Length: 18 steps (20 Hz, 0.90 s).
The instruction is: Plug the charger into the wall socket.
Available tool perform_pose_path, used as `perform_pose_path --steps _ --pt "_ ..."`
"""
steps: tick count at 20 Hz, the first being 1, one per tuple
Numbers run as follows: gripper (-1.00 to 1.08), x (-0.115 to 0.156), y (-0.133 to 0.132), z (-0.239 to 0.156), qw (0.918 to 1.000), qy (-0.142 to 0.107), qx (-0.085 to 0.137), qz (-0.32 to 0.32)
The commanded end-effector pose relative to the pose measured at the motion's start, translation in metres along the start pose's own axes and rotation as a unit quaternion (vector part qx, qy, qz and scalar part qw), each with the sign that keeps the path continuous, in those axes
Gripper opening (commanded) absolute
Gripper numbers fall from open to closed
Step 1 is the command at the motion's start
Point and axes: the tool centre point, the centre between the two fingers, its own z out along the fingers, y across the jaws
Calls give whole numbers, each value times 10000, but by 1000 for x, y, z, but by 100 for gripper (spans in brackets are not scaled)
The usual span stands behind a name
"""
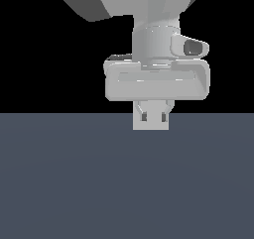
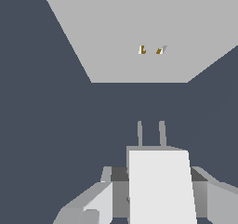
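- We saw no container, so we began with what the tool held: the gripper (image 1: 153, 110) was clamped on the charger (image 2: 161, 186), a small white block, with one finger pressed against each of its sides.
- In the wrist view, the fingers (image 2: 95, 204) flanked the block, and dark pads sat tight against its flanks.
- Two thin grey prongs (image 2: 150, 134) stood out from the front face of the charger and pointed toward the wall socket (image 2: 139, 28).
- The wall socket was a flat light-grey square panel with two tiny yellowish slots (image 2: 151, 50) near its centre.
- The prongs were apart from the panel, with a band of dark surface showing between their tips and the panel's near edge.
- In the wrist view, the prongs and the two slots lay in roughly the same line, the slots sitting very slightly aside.
- In the exterior view, the arm's hand filled the upper middle, and a pale square showed behind and below the fingertips; we could not tell whether it was the charger or the socket.
- The surface (image 1: 124, 183) was a plain, flat slate blue-grey floor.
- Beyond that surface, the background was plain black, without walls or furniture that we could make out.
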Motion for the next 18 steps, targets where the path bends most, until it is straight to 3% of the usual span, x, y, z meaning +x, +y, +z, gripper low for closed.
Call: perform_pose_path --steps 1,18 --pt "-100 7 0 -5 10000 -6 -4 12" --pt "-100 25 1 -5 10000 -6 -6 18"
